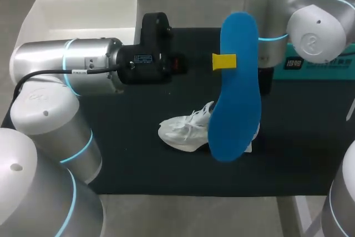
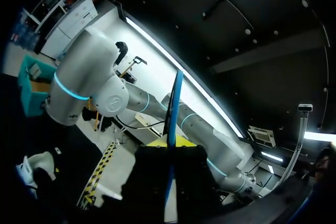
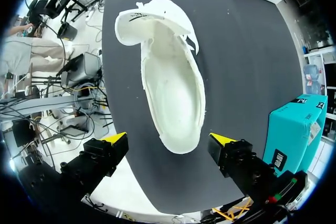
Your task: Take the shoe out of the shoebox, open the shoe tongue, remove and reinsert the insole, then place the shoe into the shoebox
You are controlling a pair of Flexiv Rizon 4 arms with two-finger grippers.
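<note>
A blue insole [image 1: 238, 87] hangs upright in the air, with my left gripper [image 1: 224, 61] shut on its edge. In the left wrist view the insole [image 2: 173, 114] shows edge-on, pinched between the yellow tips of that gripper [image 2: 169, 141]. Below it the white shoe [image 1: 186, 129] lies on the black mat. In the right wrist view the shoe [image 3: 173, 87] faces its empty opening up, tongue folded back, and my right gripper [image 3: 168, 140] hovers open above its near end. In the head view the insole hides that gripper; only the right arm [image 1: 294, 20] shows.
The white shoebox [image 1: 83, 15] stands at the mat's far left corner, behind my left arm. A teal box [image 1: 310, 62] sits at the right edge, close to my right arm. The black mat [image 1: 138, 154] lies bare in front of the shoe.
</note>
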